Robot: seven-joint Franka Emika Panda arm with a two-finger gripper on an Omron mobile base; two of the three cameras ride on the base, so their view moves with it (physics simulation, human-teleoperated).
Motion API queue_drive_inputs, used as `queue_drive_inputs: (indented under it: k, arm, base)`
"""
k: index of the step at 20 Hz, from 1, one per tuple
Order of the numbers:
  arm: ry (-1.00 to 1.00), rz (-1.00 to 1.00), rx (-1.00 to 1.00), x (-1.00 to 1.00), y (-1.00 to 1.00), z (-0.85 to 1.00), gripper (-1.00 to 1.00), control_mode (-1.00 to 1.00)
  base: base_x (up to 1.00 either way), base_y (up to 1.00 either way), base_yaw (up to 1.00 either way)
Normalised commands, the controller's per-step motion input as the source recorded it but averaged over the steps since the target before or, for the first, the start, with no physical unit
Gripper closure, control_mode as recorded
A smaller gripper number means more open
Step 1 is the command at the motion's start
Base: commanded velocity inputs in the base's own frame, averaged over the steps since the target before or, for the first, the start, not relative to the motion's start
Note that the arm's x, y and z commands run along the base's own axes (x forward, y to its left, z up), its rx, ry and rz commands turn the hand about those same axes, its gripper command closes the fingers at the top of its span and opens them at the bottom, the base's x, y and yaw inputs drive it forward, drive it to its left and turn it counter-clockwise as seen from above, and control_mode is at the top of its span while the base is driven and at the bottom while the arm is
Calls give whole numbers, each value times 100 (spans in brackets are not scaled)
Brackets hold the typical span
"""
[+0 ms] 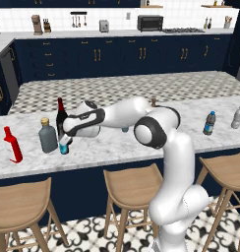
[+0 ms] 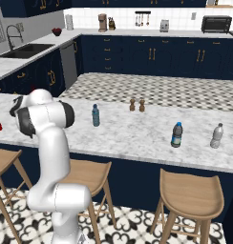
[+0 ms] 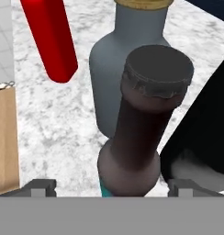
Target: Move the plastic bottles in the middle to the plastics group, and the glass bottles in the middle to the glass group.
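Observation:
The small brown-necked bottle with a teal label (image 1: 64,147) (image 3: 143,124) stands on the marble counter (image 1: 117,145), right beside the squat grey bottle (image 1: 47,136) (image 3: 127,50). My gripper (image 1: 68,140) (image 3: 111,188) is open over it. Its fingertips (image 3: 39,187) stand wide on either side of the neck and touch nothing. The tall black wine bottle (image 1: 60,116) (image 3: 205,133) stands close behind. The red slim bottle (image 1: 13,144) (image 3: 49,36) is farther left. The pale-blue plastic bottle (image 2: 95,115) stands mid-counter. At the right end stand the dark blue-labelled bottle (image 1: 209,123) (image 2: 176,135) and the clear grey one (image 1: 237,117) (image 2: 216,136).
Two small brown shakers (image 2: 137,105) stand at the counter's far edge. Wooden stools (image 1: 134,187) line the near side below the counter. My arm's elbow (image 1: 151,129) reaches over the counter's middle.

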Motion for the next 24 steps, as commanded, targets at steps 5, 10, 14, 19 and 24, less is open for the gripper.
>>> queue_drive_inputs:
  k: [5,10,14,19,24]
  arm:
    - [-11,-4,2,-30,-11,5,-100,-100]
    - [-17,-8,13,-45,-40,17,-100,-100]
    - [-10,-10,15,-41,-56,19,-100,-100]
    - [-1,-12,17,-21,-79,46,-100,-100]
    - [6,-10,12,-2,-98,52,-100,-100]
  base:
    - [0,0,0]
    - [0,0,0]
    - [0,0,0]
    - [0,0,0]
    - [0,0,0]
